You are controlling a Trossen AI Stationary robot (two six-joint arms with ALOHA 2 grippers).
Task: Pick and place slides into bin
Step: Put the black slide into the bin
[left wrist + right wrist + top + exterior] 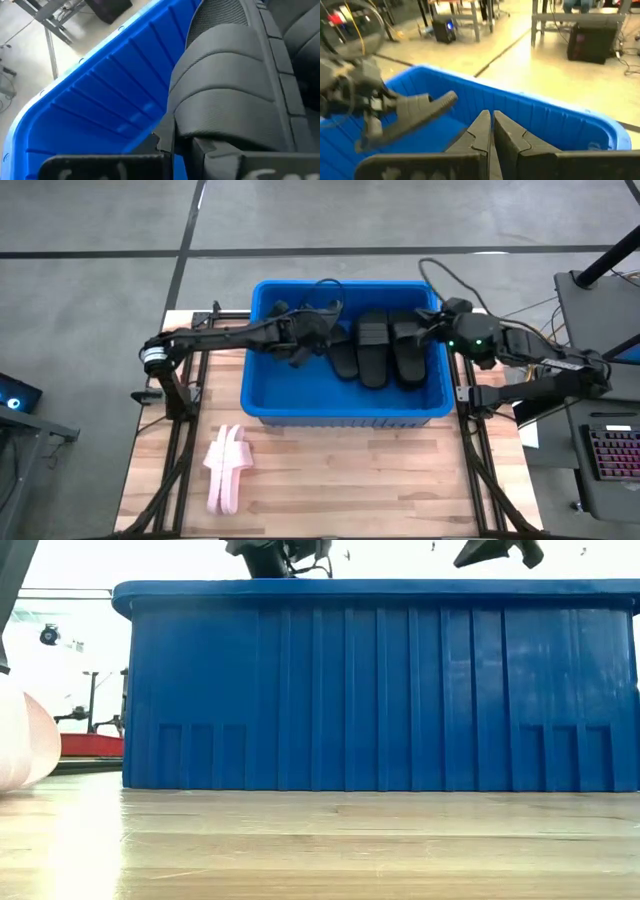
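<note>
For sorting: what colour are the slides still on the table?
Pale pink slides, clearest in the high view.

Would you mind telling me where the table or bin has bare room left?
Bare wood spans the table right of the pink slides, before the bin. Its left half is blue floor; black slides crowd its right half.

Two dark jointed arms trail black cables, the right arm's wrist [478, 340] lit by a green light

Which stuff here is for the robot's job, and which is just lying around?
For the job: bin; black slides inside; held slide in left gripper; pink slides; right gripper.
Lying about: keyboard; cables.
</note>
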